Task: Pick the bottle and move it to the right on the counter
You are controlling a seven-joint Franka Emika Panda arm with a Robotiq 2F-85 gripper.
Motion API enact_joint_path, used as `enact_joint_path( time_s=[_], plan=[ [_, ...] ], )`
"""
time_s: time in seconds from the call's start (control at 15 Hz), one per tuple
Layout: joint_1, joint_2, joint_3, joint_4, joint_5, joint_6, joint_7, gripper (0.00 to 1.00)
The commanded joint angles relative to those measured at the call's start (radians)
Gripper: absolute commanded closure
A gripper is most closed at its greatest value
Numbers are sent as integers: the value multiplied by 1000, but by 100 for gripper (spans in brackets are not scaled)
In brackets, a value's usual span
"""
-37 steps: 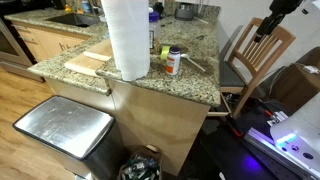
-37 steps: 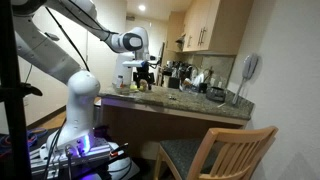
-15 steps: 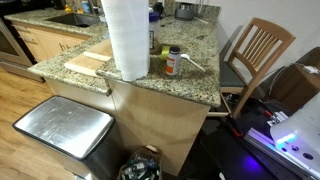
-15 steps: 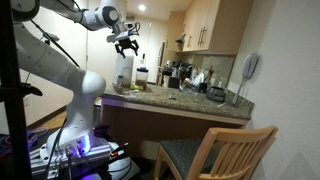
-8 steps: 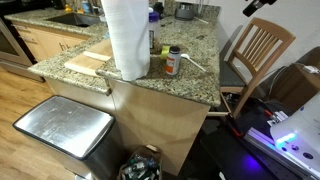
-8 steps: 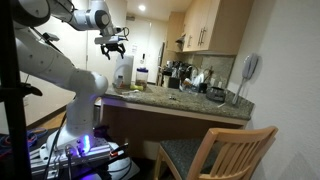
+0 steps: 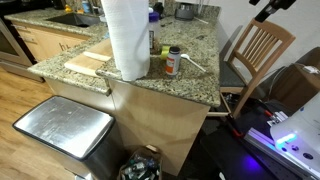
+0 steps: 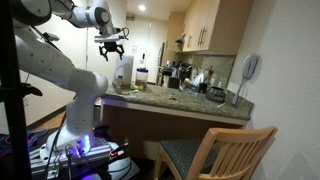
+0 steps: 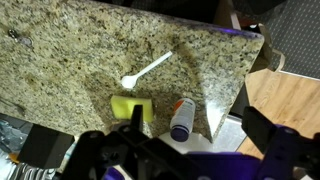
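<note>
The bottle, small and white with an orange-red band and dark cap, stands upright on the speckled granite counter beside the tall paper towel roll. In the wrist view the bottle shows from above, close to the counter's edge, next to a yellow-green object and a white spoon. My gripper hangs high above the counter, open and empty; its dark fingers frame the bottom of the wrist view. It also shows at the top edge of an exterior view.
A pale cutting board lies beside the roll. A steel bin stands below the counter. A wooden chair is beside the counter end. Kitchen appliances line the counter's far side.
The gripper has risen to high above the counter and is still moving. The bottle stays standing in place.
</note>
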Motion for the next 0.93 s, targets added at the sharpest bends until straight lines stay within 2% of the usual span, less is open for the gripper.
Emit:
enact_joint_path(
  time_s=[0.0, 0.07, 0.13, 0.2, 0.33, 0.6, 0.87],
  plan=[
    [-18, 234, 3, 74, 49, 157, -27, 0],
    [2, 285, -10, 90, 77, 193, -41, 0],
    [-13, 347, 4, 123, 70, 214, -31, 0],
    [-10, 211, 8, 45, 53, 182, -11, 0],
    [-13, 268, 9, 65, 55, 193, -10, 0],
    [-18, 251, 10, 55, 52, 186, -5, 0],
    [-16, 428, 35, 22, 85, 380, 51, 0]
  ],
)
